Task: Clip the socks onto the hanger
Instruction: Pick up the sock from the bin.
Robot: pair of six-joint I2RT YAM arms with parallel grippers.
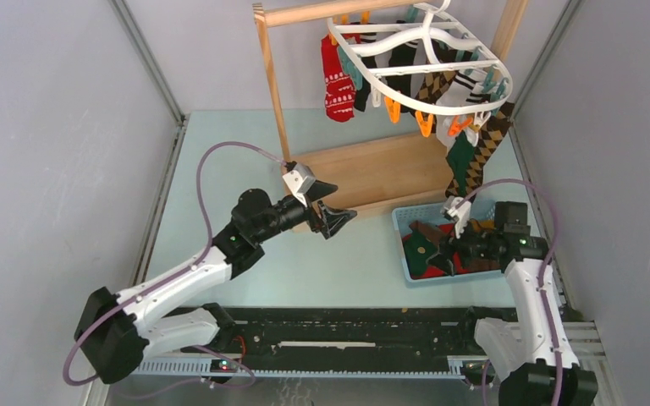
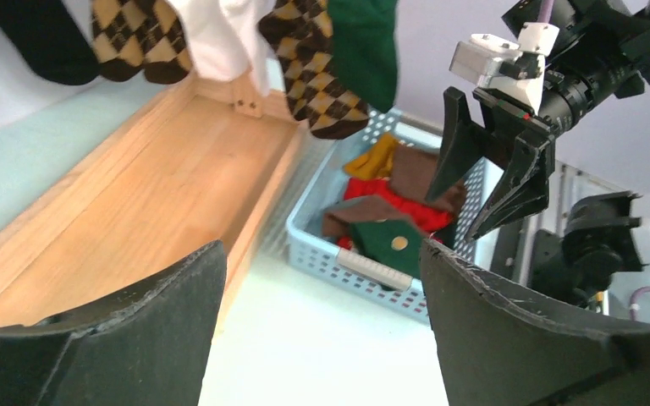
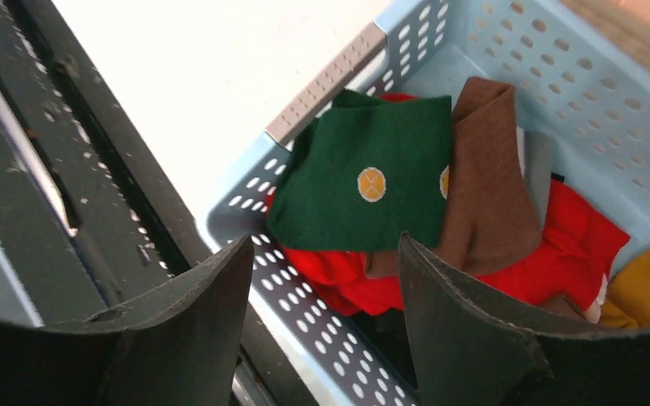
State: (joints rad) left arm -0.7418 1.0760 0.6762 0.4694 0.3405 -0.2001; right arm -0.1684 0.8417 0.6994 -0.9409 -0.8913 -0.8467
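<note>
The white oval hanger (image 1: pixel 427 59) with teal and orange clips hangs at the back from a wooden rack. Several socks hang clipped from it, among them a red patterned one (image 1: pixel 337 85) and an argyle one (image 1: pixel 484 148). Loose socks lie in a light blue basket (image 1: pixel 402 222): a dark green sock with orange dots (image 3: pixel 364 173), a brown one (image 3: pixel 487 194), red ones (image 3: pixel 575 245). My right gripper (image 3: pixel 322 254) is open and empty just above the basket's near corner; it also shows in the top view (image 1: pixel 444 252). My left gripper (image 1: pixel 338 218) is open and empty above the table, left of the basket.
The wooden rack's flat base (image 1: pixel 372 173) lies behind the left gripper, and its upright post (image 1: pixel 269 76) stands at the left. The black rail (image 1: pixel 347 338) of the arm bases runs along the near edge. Grey walls close both sides.
</note>
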